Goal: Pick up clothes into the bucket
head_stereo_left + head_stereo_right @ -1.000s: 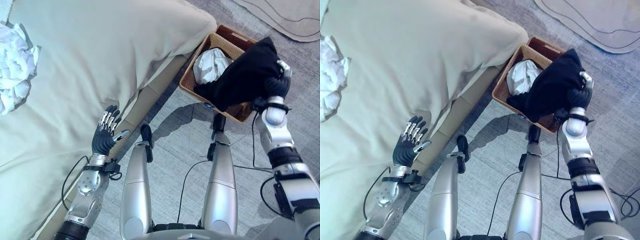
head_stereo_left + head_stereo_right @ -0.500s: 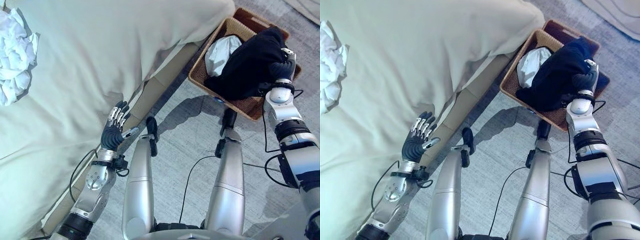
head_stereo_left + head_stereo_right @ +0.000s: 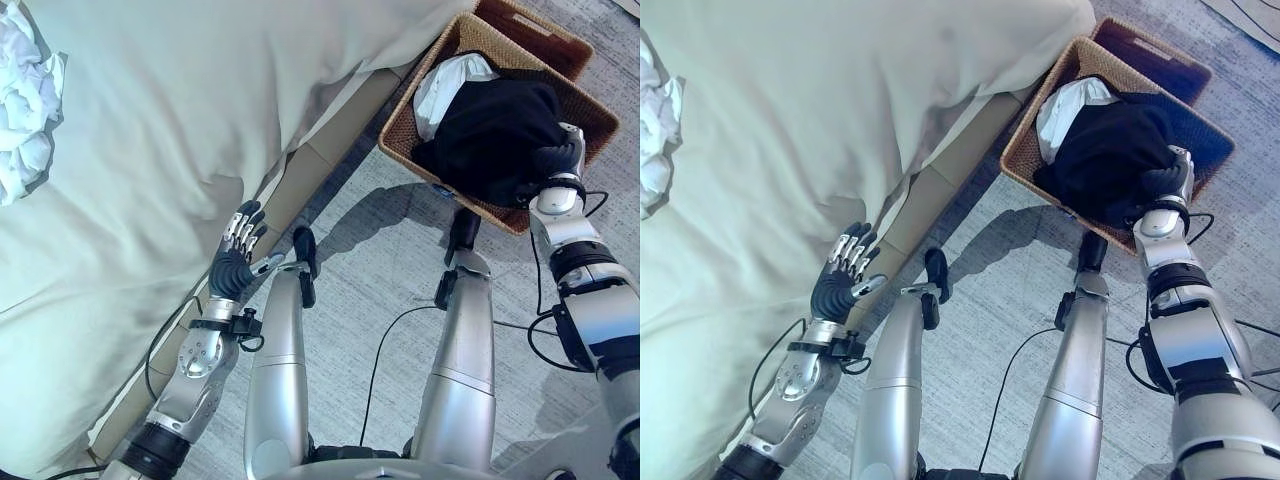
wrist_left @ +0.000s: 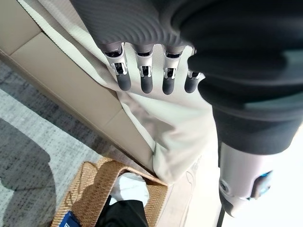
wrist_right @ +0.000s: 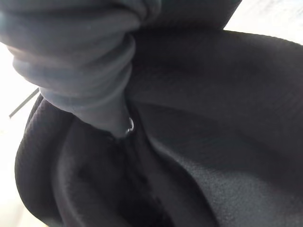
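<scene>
Lowered black garment (image 3: 495,135) now inside basket (image 3: 400,130), right hand (image 3: 555,160) gripping it; left hand (image 3: 235,265) open

**Silver-grey shells, dark ribbed covers**

The left hand (image 3: 232,270) has a dark ribbed cover over its back and wrist, and silver fingers with dark tips. The left arm (image 3: 190,372) is silver-grey, with a round plate ringed by small screws near the wrist and a black band lower down. The right hand (image 3: 556,160) wears the same ribbed cover. The right arm (image 3: 592,312) has silver-grey shells parted by black bands.
</scene>
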Controlling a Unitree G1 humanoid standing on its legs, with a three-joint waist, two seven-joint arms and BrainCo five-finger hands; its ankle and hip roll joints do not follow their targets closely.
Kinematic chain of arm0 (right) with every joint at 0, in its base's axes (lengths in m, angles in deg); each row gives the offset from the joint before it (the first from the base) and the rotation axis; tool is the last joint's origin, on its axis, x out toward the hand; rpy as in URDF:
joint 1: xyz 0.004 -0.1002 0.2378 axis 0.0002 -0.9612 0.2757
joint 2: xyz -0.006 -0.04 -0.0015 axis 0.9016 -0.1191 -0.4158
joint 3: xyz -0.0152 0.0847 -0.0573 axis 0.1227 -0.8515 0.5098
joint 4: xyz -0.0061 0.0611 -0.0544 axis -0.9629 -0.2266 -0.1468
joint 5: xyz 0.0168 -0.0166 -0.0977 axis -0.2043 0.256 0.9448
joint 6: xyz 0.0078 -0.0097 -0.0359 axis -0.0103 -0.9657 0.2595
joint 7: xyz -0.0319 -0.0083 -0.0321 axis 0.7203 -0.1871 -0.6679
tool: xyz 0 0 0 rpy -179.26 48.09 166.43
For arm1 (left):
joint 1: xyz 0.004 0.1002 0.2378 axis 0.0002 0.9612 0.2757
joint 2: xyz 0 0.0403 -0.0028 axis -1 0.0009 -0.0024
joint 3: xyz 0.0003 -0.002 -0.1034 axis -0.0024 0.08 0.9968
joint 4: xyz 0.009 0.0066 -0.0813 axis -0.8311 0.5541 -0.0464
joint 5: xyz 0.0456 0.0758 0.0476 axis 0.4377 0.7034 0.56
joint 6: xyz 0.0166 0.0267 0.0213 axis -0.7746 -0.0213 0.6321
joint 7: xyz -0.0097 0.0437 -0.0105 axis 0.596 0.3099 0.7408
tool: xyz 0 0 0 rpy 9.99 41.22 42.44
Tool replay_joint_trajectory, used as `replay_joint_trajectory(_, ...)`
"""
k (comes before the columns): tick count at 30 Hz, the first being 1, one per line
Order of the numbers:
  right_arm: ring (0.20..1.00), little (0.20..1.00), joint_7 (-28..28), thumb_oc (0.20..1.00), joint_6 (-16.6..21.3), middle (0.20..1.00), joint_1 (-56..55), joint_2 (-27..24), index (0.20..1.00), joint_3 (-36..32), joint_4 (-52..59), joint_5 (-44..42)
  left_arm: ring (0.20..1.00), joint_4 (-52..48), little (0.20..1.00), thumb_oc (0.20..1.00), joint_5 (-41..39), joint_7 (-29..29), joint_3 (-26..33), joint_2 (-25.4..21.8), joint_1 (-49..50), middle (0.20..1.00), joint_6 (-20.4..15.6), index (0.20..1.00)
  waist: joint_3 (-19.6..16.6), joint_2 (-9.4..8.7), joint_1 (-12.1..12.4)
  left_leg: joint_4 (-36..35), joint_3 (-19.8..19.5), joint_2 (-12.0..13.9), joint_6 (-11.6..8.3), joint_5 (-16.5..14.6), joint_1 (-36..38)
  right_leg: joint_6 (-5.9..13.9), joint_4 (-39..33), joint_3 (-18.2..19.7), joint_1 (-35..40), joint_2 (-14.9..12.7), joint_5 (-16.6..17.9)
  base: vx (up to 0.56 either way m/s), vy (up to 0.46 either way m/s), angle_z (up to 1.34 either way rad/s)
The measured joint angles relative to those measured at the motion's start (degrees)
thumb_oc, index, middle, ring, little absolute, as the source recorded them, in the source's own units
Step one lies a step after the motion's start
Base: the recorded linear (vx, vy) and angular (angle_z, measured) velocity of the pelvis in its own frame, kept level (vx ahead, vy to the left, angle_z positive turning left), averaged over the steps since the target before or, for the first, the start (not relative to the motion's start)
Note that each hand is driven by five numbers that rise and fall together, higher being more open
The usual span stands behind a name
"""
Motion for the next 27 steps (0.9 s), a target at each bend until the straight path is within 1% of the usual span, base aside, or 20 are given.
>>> replay_joint_trajectory(2,1.000,1.000,0.00,1.000,-0.09,1.000,0.16,-0.12,1.000,0.00,-0.03,0.44,1.000,0.00,1.000,1.000,0.00,0.05,-0.01,0.00,-0.21,1.000,0.02,1.000,0.00,0.00,-0.02,0.13,-0.07,0.00,0.00,0.00,0.00,-0.01,0.15,0.00,0.00,0.00,-0.02,0.00,0.000,0.00)
replay_joint_trajectory(5,1.000,1.000,-0.07,1.000,-0.66,1.000,0.63,-0.12,1.000,-0.02,-0.70,1.42,1.000,-0.03,1.000,1.000,0.00,0.23,-0.03,0.03,-0.95,1.000,0.12,1.000,-0.01,-0.01,-0.09,0.04,-0.15,-0.02,-0.09,0.06,0.29,-0.03,0.08,-0.02,0.38,0.03,-0.03,0.00,-0.010,0.00)
replay_joint_trajectory(9,1.000,1.000,-0.20,1.000,-1.24,1.000,0.53,0.07,1.000,-0.35,-2.98,1.46,1.000,0.01,1.000,1.000,-0.01,0.52,0.08,0.04,-1.47,1.000,0.15,1.000,-0.03,-0.02,-0.15,-0.97,-0.37,-0.05,-0.23,0.18,2.49,0.07,-1.04,-0.32,2.92,0.05,-0.04,0.00,0.000,0.00)
replay_joint_trajectory(11,1.000,1.000,-0.50,1.000,-1.26,1.000,0.37,0.21,1.000,-1.91,-3.23,0.77,1.000,0.01,1.000,1.000,-0.01,0.52,0.13,0.05,-1.54,1.000,0.14,1.000,-0.35,-0.02,-0.29,-2.24,-0.37,-0.10,-0.12,0.23,3.89,0.20,-2.41,-0.56,4.54,0.06,0.03,0.00,0.000,0.00)
replay_joint_trajectory(12,1.000,1.000,-0.50,1.000,-1.16,1.000,0.32,0.37,1.000,-3.09,-3.22,-0.18,1.000,0.03,1.000,1.000,-0.01,0.52,0.14,0.10,-1.62,1.000,0.16,1.000,-0.36,-0.02,-0.84,-2.71,-0.37,-0.09,0.02,0.24,4.32,0.25,-2.94,-0.76,5.15,0.05,0.03,-0.01,-0.012,0.04)
replay_joint_trajectory(13,1.000,1.000,-0.58,1.000,-1.17,1.000,0.23,0.90,1.000,-4.77,-3.30,-2.16,1.000,0.11,1.000,1.000,-0.02,0.51,0.39,0.07,-1.55,1.000,0.19,1.000,-0.43,-0.04,-1.26,-4.04,-0.39,-0.14,0.31,0.71,5.42,0.39,-4.06,-1.08,6.44,0.03,0.21,-0.01,-0.021,0.07)
replay_joint_trajectory(15,1.000,1.000,-0.56,1.000,-1.15,1.000,-0.42,1.38,1.000,-5.42,-3.24,-3.65,1.000,0.65,1.000,1.000,-0.02,0.48,0.48,0.08,-1.66,1.000,0.20,1.000,-0.54,-0.05,-1.41,-5.93,-0.45,-0.15,-0.07,1.60,7.22,0.40,-5.88,-1.73,8.47,-0.02,0.93,-0.05,-0.024,0.06)
replay_joint_trajectory(16,1.000,1.000,-0.42,1.000,-0.99,1.000,-1.97,1.33,1.000,-5.94,-3.13,-4.74,1.000,0.90,1.000,1.000,-0.04,0.36,0.49,0.15,-1.93,1.000,0.32,1.000,-0.71,-0.07,-1.39,-7.90,-0.62,-0.29,-0.55,2.77,9.26,0.78,-7.32,-2.23,10.46,-0.14,1.88,-0.09,-0.024,0.05)
replay_joint_trajectory(17,1.000,1.000,-0.39,1.000,-0.90,1.000,-2.47,1.40,1.000,-5.98,-3.38,-5.35,1.000,0.91,1.000,1.000,-0.10,0.31,0.57,0.20,-1.91,1.000,0.37,1.000,-0.89,-0.02,-1.46,-9.17,-0.62,-0.27,-0.20,2.48,10.30,0.80,-8.09,-2.69,11.51,-0.27,1.38,-0.01,-0.043,0.09)
replay_joint_trajectory(18,1.000,1.000,-0.27,1.000,-0.86,1.000,-4.06,1.59,1.000,-7.64,-3.34,-6.48,1.000,1.51,1.000,1.000,-0.36,-0.12,0.74,0.34,-2.17,1.000,0.39,1.000,-0.90,-0.06,-1.34,-11.12,-0.74,-0.33,-1.00,4.14,12.40,0.47,-9.31,-3.31,13.51,-0.32,2.35,-0.08,-0.044,0.12)
replay_joint_trajectory(20,1.000,1.000,-0.14,1.000,-0.84,1.000,-7.67,1.78,1.000,-11.22,-3.10,-10.21,1.000,1.97,1.000,1.000,-3.17,-1.02,1.30,2.01,-1.91,1.000,0.55,1.000,-1.24,-0.05,-1.41,-15.22,-1.00,-0.39,-1.32,5.64,16.42,0.49,-11.56,-4.61,17.22,-0.59,2.62,0.02,-0.055,0.13)
replay_joint_trajectory(21,1.000,1.000,0.08,1.000,-0.83,1.000,-8.45,1.83,1.000,-11.90,-3.04,-10.66,1.000,1.94,1.000,1.000,-3.41,-1.32,1.30,2.01,-2.01,1.000,0.66,1.000,-1.31,-0.05,-1.35,-15.97,-1.13,-0.37,-1.41,5.84,17.21,0.48,-11.67,-4.88,17.87,-0.63,2.60,0.05,-0.070,0.15)
replay_joint_trajectory(23,1.000,1.000,0.81,1.000,-0.81,1.000,-12.10,1.98,1.000,-13.70,-3.22,-11.17,1.000,1.88,1.000,1.000,-3.40,-2.45,2.38,2.24,-1.95,1.000,1.02,1.000,-1.54,-0.10,-1.40,-18.88,-2.36,-0.24,-2.08,7.06,20.89,0.13,-12.98,-6.71,21.74,-0.65,2.29,0.06,-0.072,0.22)
replay_joint_trajectory(24,1.000,1.000,1.14,1.000,-0.81,1.000,-15.78,1.97,1.000,-14.40,-3.60,-11.19,1.000,1.90,1.000,1.000,-3.43,-2.75,2.82,2.22,-1.77,1.000,1.06,1.000,-1.98,-0.10,-1.45,-21.42,-3.32,-0.16,-2.10,7.90,24.26,-0.11,-14.10,-8.42,25.51,-0.76,2.05,0.09,-0.065,0.24)
replay_joint_trajectory(25,1.000,1.000,1.22,1.000,-0.81,1.000,-17.25,2.05,1.000,-14.39,-3.87,-11.20,1.000,2.00,1.000,1.000,-3.42,-2.95,2.82,2.05,-1.42,1.000,1.04,1.000,-3.08,-0.19,-1.37,-22.18,-3.57,-0.12,-2.08,7.91,24.91,-0.19,-14.46,-8.83,26.23,-0.77,1.79,0.09,-0.071,0.27)
replay_joint_trajectory(26,1.000,1.000,1.55,1.000,-0.81,1.000,-21.18,2.16,1.000,-14.64,-4.28,-11.18,1.000,2.47,1.000,1.000,-3.41,-3.34,2.84,2.04,-0.40,1.000,1.06,1.000,-6.72,-0.38,-1.42,-24.13,-3.78,-0.02,-1.97,7.78,25.25,-0.08,-15.54,-9.76,26.88,-0.85,0.79,0.09,-0.069,0.19)
replay_joint_trajectory(27,1.000,1.000,2.18,1.000,-0.80,1.000,-23.50,2.25,1.000,-15.28,-4.29,-11.19,1.000,3.25,1.000,1.000,-3.41,-3.69,2.95,2.00,-0.37,1.000,1.07,1.000,-7.16,-0.46,-1.54,-25.46,-4.06,0.03,-1.89,9.02,27.78,0.16,-16.85,-10.60,29.74,-0.83,1.24,0.09,-0.076,0.17)
